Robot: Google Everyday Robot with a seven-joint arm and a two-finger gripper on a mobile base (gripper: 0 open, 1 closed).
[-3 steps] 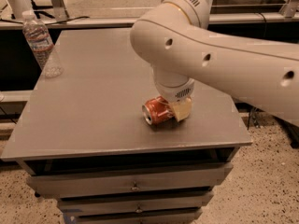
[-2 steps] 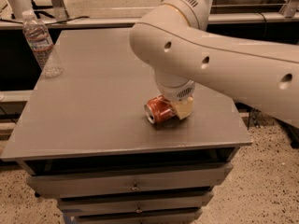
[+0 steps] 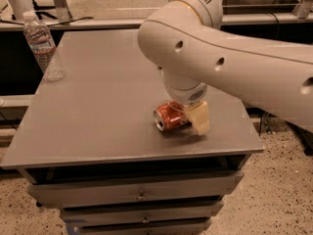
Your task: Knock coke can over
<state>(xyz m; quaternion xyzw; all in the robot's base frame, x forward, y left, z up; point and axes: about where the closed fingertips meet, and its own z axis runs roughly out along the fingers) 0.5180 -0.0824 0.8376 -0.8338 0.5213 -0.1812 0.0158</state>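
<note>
The red coke can (image 3: 169, 116) lies on its side on the grey table top (image 3: 98, 106), its silver top facing the front left. My gripper (image 3: 193, 115) hangs down at a tilt from the big white arm, right over the can's rear end. One cream finger (image 3: 199, 117) shows to the right of the can, touching or very close to it. The other finger is hidden behind the can and the wrist.
A clear plastic water bottle (image 3: 43, 45) stands upright at the table's far left edge. The table has drawers (image 3: 139, 195) below its front edge. The white arm (image 3: 234, 58) spans the right half of the view. A metal rail runs behind.
The can lay on its side in the earlier frames too. The arm and gripper have barely moved.
</note>
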